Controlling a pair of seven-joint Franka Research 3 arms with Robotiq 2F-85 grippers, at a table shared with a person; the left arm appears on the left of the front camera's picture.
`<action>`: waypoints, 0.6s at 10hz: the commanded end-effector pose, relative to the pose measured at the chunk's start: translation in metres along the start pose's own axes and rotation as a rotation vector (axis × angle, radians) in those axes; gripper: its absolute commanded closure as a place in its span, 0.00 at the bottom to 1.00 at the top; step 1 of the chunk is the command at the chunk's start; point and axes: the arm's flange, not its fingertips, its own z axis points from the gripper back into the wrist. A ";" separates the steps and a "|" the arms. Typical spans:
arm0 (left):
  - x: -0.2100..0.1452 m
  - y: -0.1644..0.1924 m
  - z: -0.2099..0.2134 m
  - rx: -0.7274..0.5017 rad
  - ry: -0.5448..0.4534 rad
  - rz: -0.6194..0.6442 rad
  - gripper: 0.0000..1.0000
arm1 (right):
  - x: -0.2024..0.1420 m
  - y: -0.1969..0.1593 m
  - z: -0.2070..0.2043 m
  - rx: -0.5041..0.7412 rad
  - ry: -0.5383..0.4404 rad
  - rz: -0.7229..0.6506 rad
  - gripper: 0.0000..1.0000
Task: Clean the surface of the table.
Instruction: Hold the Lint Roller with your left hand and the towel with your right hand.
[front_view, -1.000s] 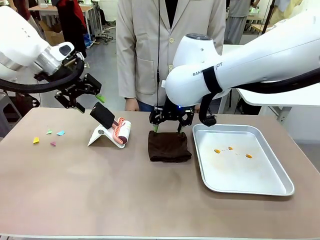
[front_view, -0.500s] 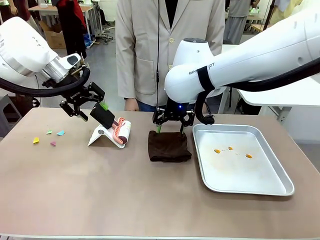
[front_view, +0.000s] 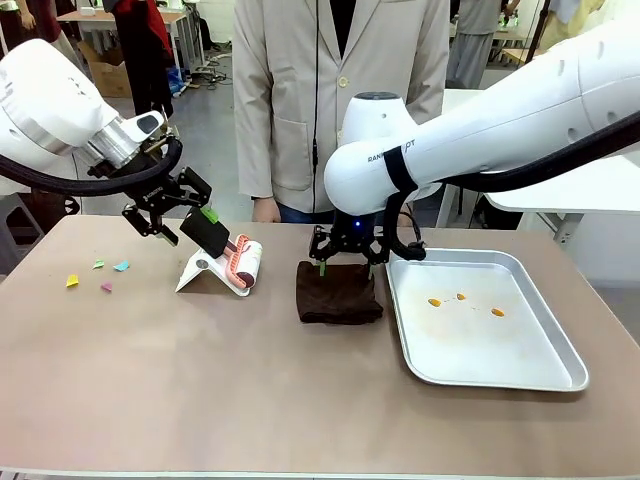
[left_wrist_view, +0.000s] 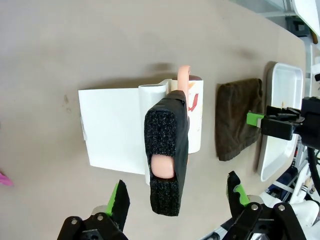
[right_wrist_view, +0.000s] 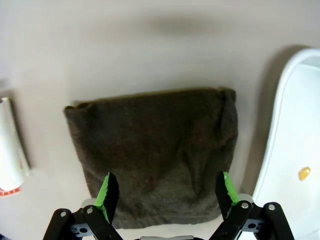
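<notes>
The brownish table (front_view: 250, 390) carries small coloured paper scraps (front_view: 106, 287) at its left. A lint roller (front_view: 243, 262) with a black handle (front_view: 207, 232) leans on a white stand (front_view: 200, 270). My left gripper (front_view: 182, 214) is open around the tip of that handle (left_wrist_view: 165, 150), and its green-padded fingers (left_wrist_view: 119, 199) stand clear on either side. A folded dark brown cloth (front_view: 338, 292) lies mid-table. My right gripper (front_view: 348, 256) hangs open just over the cloth's far edge. In the right wrist view its fingers (right_wrist_view: 108, 192) are over the cloth (right_wrist_view: 155, 145).
A silver metal tray (front_view: 560, 365) with a few orange bits (front_view: 434, 301) sits at the right, close beside the cloth. A person in a beige coat (front_view: 340, 90) stands at the far edge. The near half of the table is bare apart from the tray.
My left gripper has dropped down and to the right, onto the end of the roller handle. My right gripper has lowered toward the cloth's far edge. Both stay open.
</notes>
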 end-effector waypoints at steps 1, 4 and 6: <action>0.006 -0.004 0.000 -0.021 -0.017 0.018 0.00 | 0.003 0.000 0.001 -0.108 -0.014 -0.057 0.00; 0.008 -0.001 -0.002 -0.031 -0.028 0.019 0.00 | 0.004 -0.010 -0.009 -0.141 0.010 -0.048 0.00; 0.011 0.000 -0.005 -0.029 -0.024 0.025 0.00 | 0.006 -0.013 -0.016 -0.102 0.024 -0.040 0.00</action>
